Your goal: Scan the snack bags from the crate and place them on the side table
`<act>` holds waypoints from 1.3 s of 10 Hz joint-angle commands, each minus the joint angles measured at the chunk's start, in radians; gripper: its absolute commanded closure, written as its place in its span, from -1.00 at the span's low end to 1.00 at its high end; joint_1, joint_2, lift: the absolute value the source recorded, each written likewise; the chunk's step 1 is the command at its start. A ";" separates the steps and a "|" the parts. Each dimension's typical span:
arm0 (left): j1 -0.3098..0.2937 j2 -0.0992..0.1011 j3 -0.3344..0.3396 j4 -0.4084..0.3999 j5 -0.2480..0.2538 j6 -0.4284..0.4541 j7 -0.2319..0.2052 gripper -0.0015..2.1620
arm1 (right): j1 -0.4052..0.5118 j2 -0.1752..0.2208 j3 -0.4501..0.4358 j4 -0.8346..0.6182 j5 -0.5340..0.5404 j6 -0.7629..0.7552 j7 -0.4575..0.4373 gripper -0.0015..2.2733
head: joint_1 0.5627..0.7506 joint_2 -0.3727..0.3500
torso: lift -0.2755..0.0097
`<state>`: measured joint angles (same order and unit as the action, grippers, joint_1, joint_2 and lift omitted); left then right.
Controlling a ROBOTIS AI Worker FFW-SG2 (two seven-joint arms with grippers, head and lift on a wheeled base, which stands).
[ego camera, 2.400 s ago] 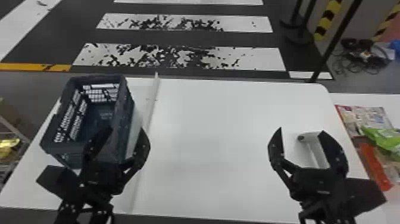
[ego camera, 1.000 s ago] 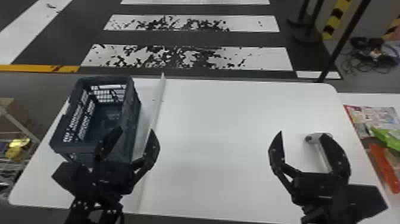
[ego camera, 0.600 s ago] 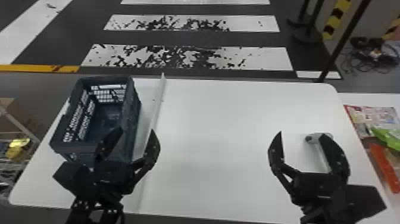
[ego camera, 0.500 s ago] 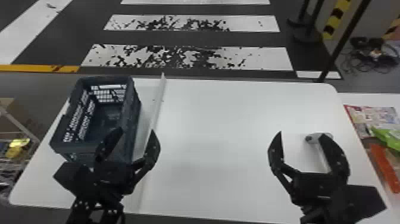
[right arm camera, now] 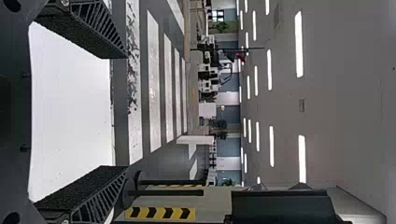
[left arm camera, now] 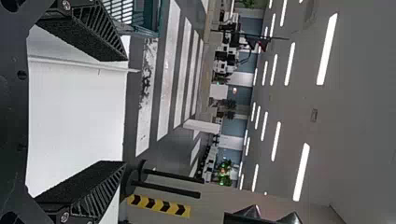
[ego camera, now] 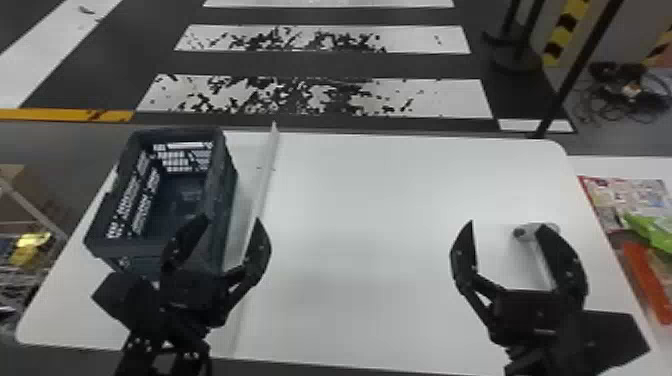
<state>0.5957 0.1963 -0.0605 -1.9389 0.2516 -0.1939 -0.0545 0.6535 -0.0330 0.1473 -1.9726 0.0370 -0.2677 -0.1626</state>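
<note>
Dark blue plastic forms the crate (ego camera: pixel 227 200), standing at the left of the white table (ego camera: pixel 375 215); in the head view, crate, table and floor all sit a little farther right than in the earliest frame, while over the last second the layout has held steady. Both grippers keep the same broad spread as before. The left gripper (ego camera: pixel 232 219) has its fingers wide apart, overlapping the crate's near right part, though whether they touch it I cannot tell. The right gripper (ego camera: pixel 507 224) is likewise spread wide at the table's right, with a pale handheld device (ego camera: pixel 530 230), rounded at the head and long in the stem, partly hidden behind it. Up close, the black fingers (left arm camera: pixel 88 35) have grainy inner faces and slatted sides (rather like little grilles). The crate is a deep rectangular box with latticed walls and a thick rim. Just right of it, a thin, straight pale strip (ego camera: pixel 265 185) runs from near to far along the smooth tabletop, whose corners are rounded. The snack bags lie on the white side table (ego camera: pixel 620 165) at the far right: a flat multicoloured bag (ego camera: pixel 627 197), with a bright green bag (ego camera: pixel 650 230) and a red-orange bag (ego camera: pixel 645 277) nearer.
</note>
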 commanded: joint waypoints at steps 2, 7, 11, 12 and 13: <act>-0.001 -0.003 -0.002 0.005 0.000 -0.003 0.001 -0.92 | 0.000 -0.001 0.000 0.001 0.000 -0.003 0.000 -0.98 | 0.41 0.15 | 0.58; -0.004 -0.006 -0.002 0.008 0.000 0.000 0.001 -0.92 | -0.008 -0.001 0.000 0.011 0.000 -0.003 0.000 -0.98 | 0.41 0.15 | 0.58; -0.007 -0.009 -0.002 0.014 0.000 0.000 0.001 -0.92 | -0.020 -0.001 0.005 0.021 0.000 -0.003 0.000 -0.98 | 0.41 0.16 | 0.58; -0.008 -0.009 -0.002 0.014 0.000 0.000 0.001 -0.92 | -0.021 -0.001 0.005 0.023 0.000 -0.003 0.000 -0.98 | 0.41 0.16 | 0.58; -0.008 -0.009 -0.002 0.015 -0.002 0.000 0.001 -0.92 | -0.023 -0.001 0.005 0.023 0.000 -0.003 0.000 -0.98 | 0.41 0.16 | 0.58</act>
